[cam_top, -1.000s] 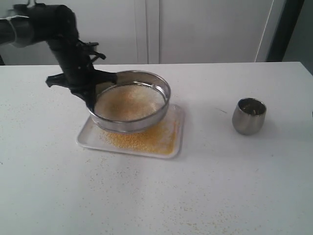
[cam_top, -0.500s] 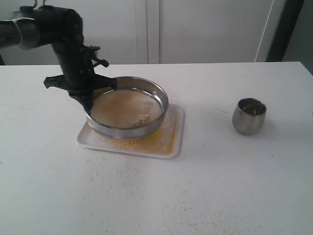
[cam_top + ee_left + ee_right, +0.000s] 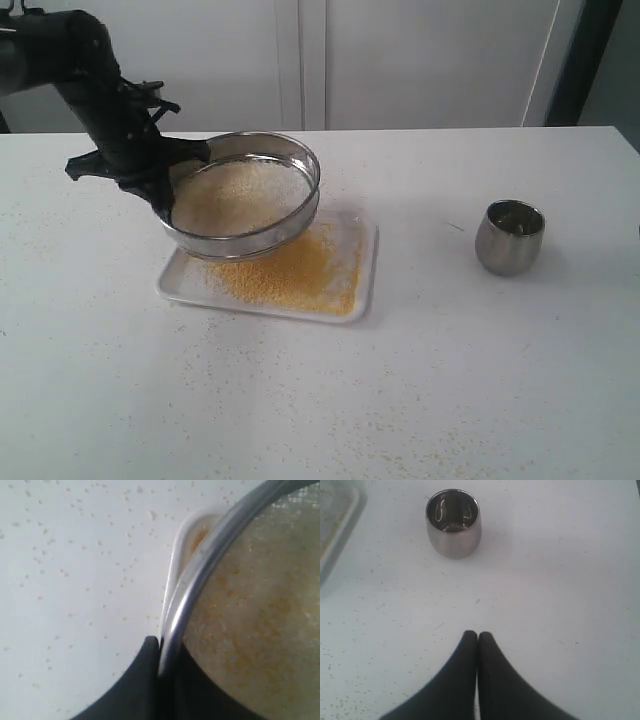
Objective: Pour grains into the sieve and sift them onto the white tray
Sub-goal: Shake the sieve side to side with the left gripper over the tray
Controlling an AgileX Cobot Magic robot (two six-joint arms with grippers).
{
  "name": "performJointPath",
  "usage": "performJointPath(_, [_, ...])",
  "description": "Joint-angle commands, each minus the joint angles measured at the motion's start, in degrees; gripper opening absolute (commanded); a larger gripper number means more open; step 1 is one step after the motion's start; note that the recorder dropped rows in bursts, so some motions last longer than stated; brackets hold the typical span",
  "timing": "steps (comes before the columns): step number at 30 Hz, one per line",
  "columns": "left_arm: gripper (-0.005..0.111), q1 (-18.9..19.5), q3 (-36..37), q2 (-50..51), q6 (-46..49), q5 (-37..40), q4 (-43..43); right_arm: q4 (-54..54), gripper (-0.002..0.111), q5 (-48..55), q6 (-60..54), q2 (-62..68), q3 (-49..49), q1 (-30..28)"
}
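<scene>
The sieve, a wide steel ring with mesh bottom, hangs tilted just above the white tray. My left gripper is shut on its left rim; the wrist view shows the rim pinched between the black fingers. Pale grains lie in the sieve, and golden-yellow grains cover the tray under and to the right of it. My right gripper is shut and empty above the table, short of the steel cup. It is out of the exterior view.
The small steel cup stands upright on the table to the right of the tray. Stray grains are scattered over the white tabletop, mostly at the front and left. A white wall runs behind the table.
The left arm has swung the sieve to the left and up a little, tilting it. More yellow grains now lie bare on the tray's right part. The cup has not moved.
</scene>
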Motion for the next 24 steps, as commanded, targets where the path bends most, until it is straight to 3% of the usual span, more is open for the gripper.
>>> performJointPath(1, [0.000,-5.78,2.14,-0.07,6.07,-1.66,-7.54,0.25,0.000,-0.77,0.91,-0.25,0.25,-0.24])
performJointPath(5, [0.000,-3.23,1.18,-2.55,-4.69,2.20,8.92,0.25,0.000,-0.77,0.91,-0.25,0.25,-0.24])
performJointPath(8, [0.000,-0.94,1.59,-2.37,-4.46,1.74,1.39,0.25,0.000,-0.77,0.91,-0.25,0.25,-0.24])
performJointPath(11, [0.000,-5.80,3.51,-0.12,5.49,-2.19,-10.64,0.25,0.000,-0.77,1.05,-0.25,0.25,-0.24])
performJointPath(14, [0.000,-4.23,2.10,-1.82,-1.05,0.68,0.69,0.25,0.000,-0.77,1.05,-0.25,0.25,-0.24])
performJointPath(16, [0.000,-1.55,2.22,-2.70,-6.71,1.15,1.63,0.25,0.000,-0.77,1.05,-0.25,0.25,-0.24])
performJointPath(18, [0.000,-3.53,4.21,-1.39,-5.26,-2.71,-4.38,0.25,0.000,-0.77,1.05,-0.25,0.25,-0.24])
performJointPath(19, [0.000,-6.43,4.44,-0.36,-1.70,-2.99,-6.07,0.25,0.000,-0.77,1.05,-0.25,0.25,-0.24])
performJointPath(21, [0.000,-7.72,3.74,-1.22,0.00,-0.38,1.31,0.25,0.000,-0.77,1.05,-0.25,0.25,-0.24])
performJointPath(22, [0.000,-6.21,2.53,-2.53,-6.31,2.95,9.70,0.25,0.000,-0.77,1.05,-0.25,0.25,-0.24])
performJointPath(24, [0.000,-3.49,2.65,-3.81,-13.25,3.94,9.93,0.25,0.000,-0.77,1.05,-0.25,0.25,-0.24])
